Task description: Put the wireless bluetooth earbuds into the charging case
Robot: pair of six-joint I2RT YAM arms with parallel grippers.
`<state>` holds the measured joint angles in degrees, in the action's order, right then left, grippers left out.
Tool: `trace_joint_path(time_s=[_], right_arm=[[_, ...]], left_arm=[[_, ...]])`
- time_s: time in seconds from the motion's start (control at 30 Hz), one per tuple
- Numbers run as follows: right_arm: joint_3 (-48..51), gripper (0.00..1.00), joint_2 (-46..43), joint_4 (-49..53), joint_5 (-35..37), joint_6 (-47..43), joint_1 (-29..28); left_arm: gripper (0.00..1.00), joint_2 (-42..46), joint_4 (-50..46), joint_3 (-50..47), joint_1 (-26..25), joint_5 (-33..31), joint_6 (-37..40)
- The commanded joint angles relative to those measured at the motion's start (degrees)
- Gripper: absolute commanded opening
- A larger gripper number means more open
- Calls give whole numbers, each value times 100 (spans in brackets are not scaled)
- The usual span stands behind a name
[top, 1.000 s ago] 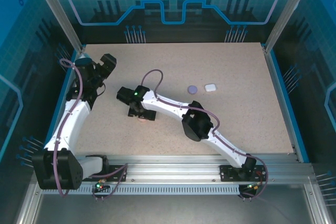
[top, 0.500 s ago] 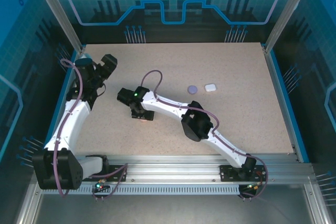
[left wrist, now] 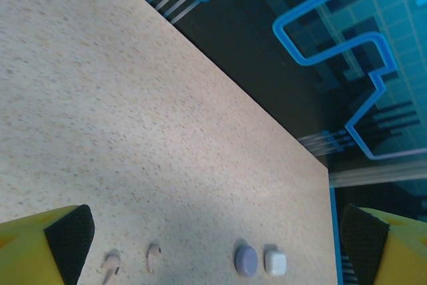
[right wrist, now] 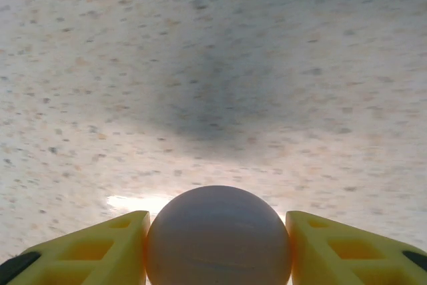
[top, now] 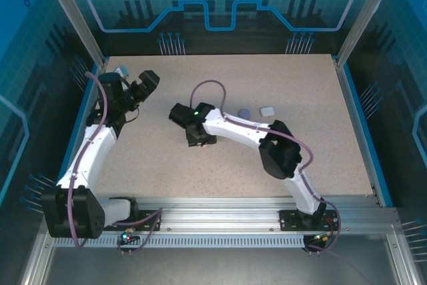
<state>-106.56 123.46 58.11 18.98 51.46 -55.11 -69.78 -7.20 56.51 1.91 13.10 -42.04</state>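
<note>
Though pale, round case (right wrist: 217, 241) flush inside right end effector (right wrist: 217, 225)

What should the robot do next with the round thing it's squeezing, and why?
Probably carry the round pale case, gripped by the right gripper, toward the two pink earbuds lying loose on the table; the left gripper hangs open, free to help.

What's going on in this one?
The right gripper grips a round pale pink case, seemingly just off the table. The left gripper hangs open at the far left. Two pale pink earbuds, a purple case and a white case lie loose.
</note>
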Motion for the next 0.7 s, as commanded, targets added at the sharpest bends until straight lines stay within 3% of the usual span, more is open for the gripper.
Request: trace_joint_path(time_s=[0.0, 0.23, 0.43, 0.67], right_arm=[[739, 53, -448, -387, -154, -749, 339], [1862, 53, -771, -809, -549, -884, 848], [1885, 55, -507, -687, -549, -707, 954], [1748, 66, -248, -482, -694, -285, 991]], left_arm=[[99, -40, -7, 198, -315, 351, 245], [99, -252, -36, 237, -906, 232, 269], [99, -556, 88, 231, -1403, 138, 302], [99, -807, 257, 98, -1554, 75, 259]])
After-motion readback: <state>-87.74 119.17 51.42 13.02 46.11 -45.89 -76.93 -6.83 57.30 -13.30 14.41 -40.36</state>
